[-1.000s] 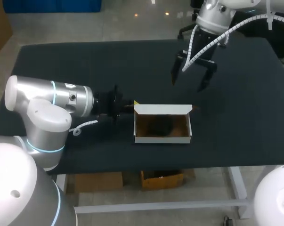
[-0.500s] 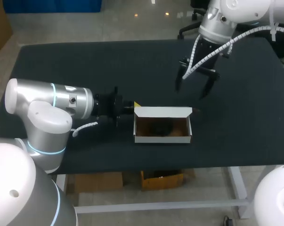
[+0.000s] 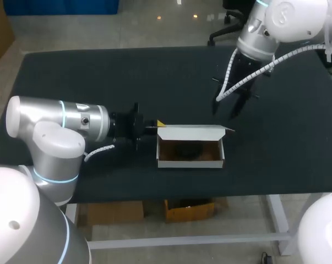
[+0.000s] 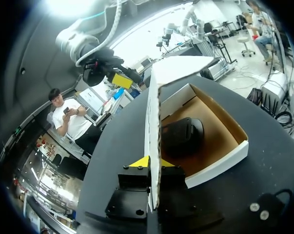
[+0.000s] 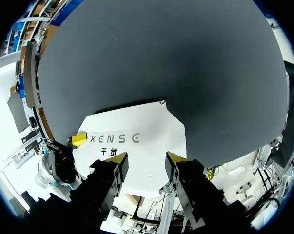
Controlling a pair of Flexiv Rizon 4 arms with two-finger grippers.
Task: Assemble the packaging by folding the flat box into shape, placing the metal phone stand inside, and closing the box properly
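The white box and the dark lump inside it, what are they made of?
The box looks like thin cardboard: smooth matte white outside, plain brown inside, with a thin cut edge along its raised lid. The phone stand is black with a dull sheen and a rounded shape. That could be painted metal or plastic; the look leaves it open.
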